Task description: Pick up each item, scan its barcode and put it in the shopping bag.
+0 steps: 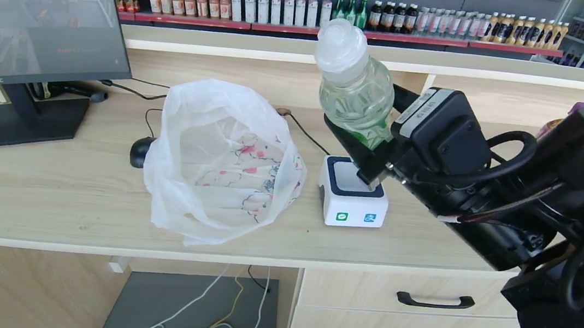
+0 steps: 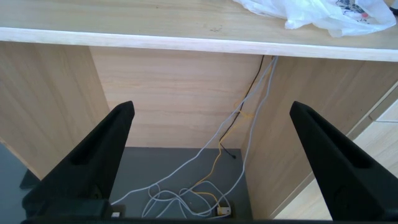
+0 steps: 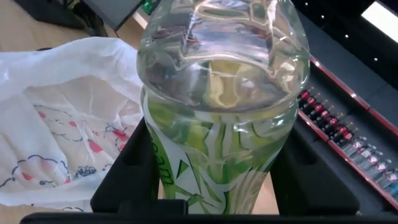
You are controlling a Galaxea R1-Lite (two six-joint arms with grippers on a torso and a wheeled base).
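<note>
Your left gripper [image 2: 211, 109] sits well above counter height, in front of the counter's recess. Its jaws are spread wide with nothing between them and face the loose cables [image 2: 205, 186] on the floor. It appears parked out of the way and has no part in the current step.

Your right gripper [image 1: 363, 139], right of centre in the head view, is clamped on the lower body of the bottle [image 1: 355, 91]. This is a clear plastic bottle with a green label, and its cap points up and away. The bottle hangs directly above the scanner [image 1: 351, 198], a small white box at centre frame, and does not touch it. I judge this to be the scanning step, with the label presented to the scanner's top window. I cannot confirm that the barcode faces down.

The shopping bag [image 1: 220, 167] stands just left of the scanner, mouth open and upward. It is well placed to receive the bottle after a short move across. Its thin walls sag, so expect the rim to fold if brushed.

The counter [image 1: 46, 196] is pale wood laminate, with drawers [image 1: 403, 300] below at lower right. A mouse [image 1: 139, 151] lies left of the bag. A monitor [image 1: 35, 8] occupies the upper left. A stocked shelf of bottles [image 1: 309, 12] runs along the top edge.
</note>
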